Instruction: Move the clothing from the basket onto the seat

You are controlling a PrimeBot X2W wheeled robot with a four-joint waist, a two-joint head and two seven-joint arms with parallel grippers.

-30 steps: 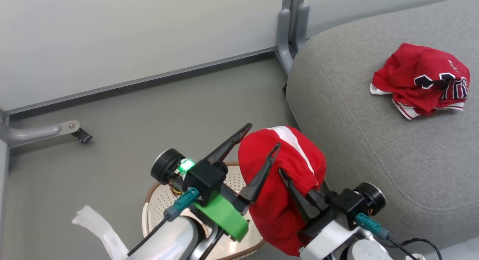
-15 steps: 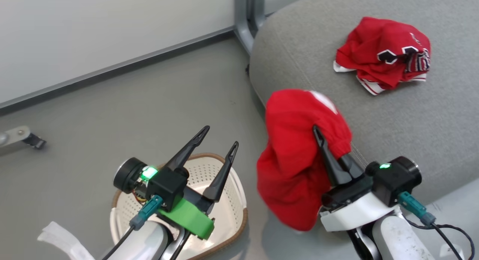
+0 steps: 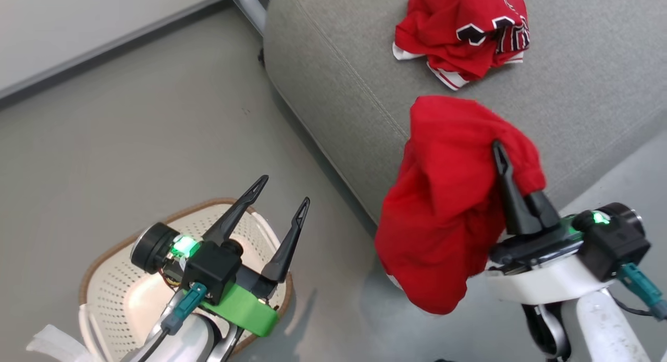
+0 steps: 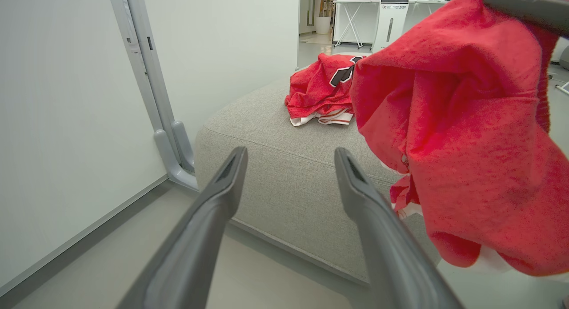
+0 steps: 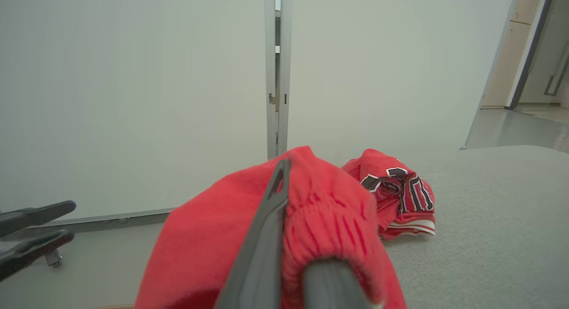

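Held clothing (image 3: 443, 206) buries one right jaw; the left arm (image 3: 195, 333) half covers the basket (image 3: 112, 271).

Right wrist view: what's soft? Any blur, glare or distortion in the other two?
Right wrist view: the right hand and the held garment sit close to the lens and look soft; the lettered garment is sharper. Left wrist view: the held garment looks mottled, and the post leans, likely the wide lens. Head view: crisp, no glare, soft shadows on the floor.
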